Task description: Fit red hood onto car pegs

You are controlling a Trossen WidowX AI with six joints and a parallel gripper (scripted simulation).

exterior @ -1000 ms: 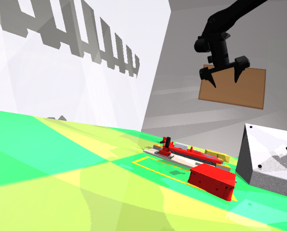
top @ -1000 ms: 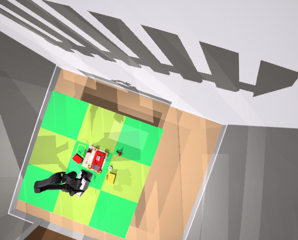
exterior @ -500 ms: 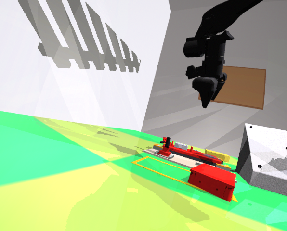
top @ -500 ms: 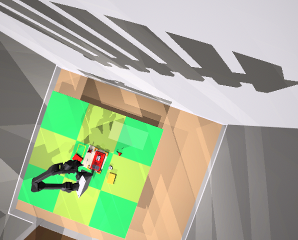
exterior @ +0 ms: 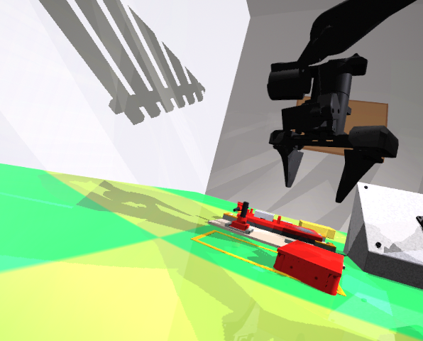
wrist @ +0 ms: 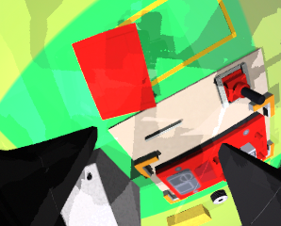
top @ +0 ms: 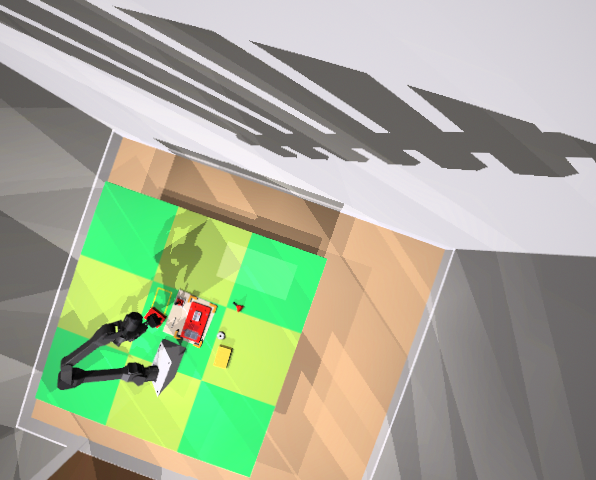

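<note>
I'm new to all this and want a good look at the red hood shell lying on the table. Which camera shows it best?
The exterior view: the red hood shell appears large and close, with its flat roof and side wall visible. The wrist view shows only its flat red roof from above. The top view shows a tiny red patch, partly hidden by the black arm.

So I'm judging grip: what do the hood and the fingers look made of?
Hood: probably hard plastic, with uniform matte red and crisp edges. Fingers: rigid black plastic or coated metal, I can't tell which; wedge-shaped, dull, no visible rubber pads. The gripper hangs open above it.
</note>
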